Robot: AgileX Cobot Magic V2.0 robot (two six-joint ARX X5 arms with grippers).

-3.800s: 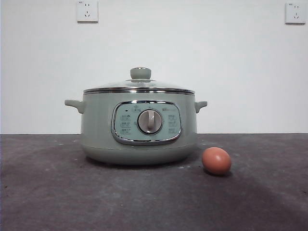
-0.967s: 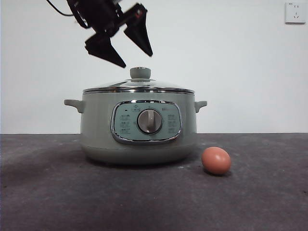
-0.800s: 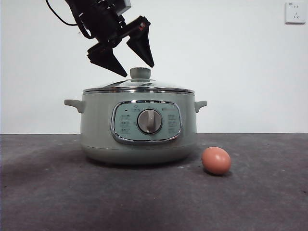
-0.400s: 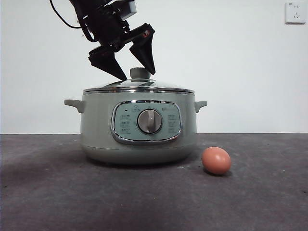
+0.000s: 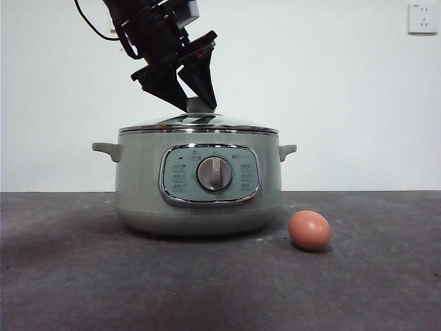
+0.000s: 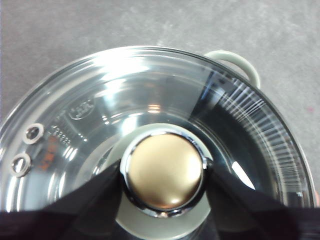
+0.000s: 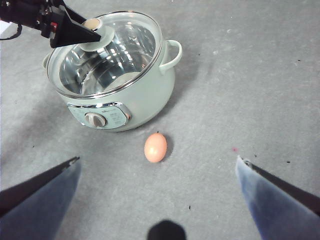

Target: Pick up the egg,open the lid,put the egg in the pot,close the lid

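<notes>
The sage-green pot [image 5: 138,179] stands mid-table with its glass lid [image 5: 227,125] on. My left gripper [image 5: 196,105] comes down from the upper left. Its jaws are closed on the lid's knob [image 6: 162,172], one on each side. The lid [image 6: 150,85] rests on the pot's rim. The brown-orange egg [image 5: 309,229] lies on the table just right of the pot's front. In the right wrist view the egg [image 7: 155,147] lies below my right gripper [image 7: 158,159], which hangs high above it, open and empty. That view also shows the pot [image 7: 145,100] and the left gripper [image 7: 75,30].
The dark grey table [image 5: 69,276] runs to a white wall behind. A wall socket [image 5: 422,18] is at the top right. The pot's two side handles [image 5: 105,149] stick out left and right.
My left gripper came in from the upper left, lowered to the lid's knob and its jaws narrowed onto it. The pot, lid and egg have not moved.
</notes>
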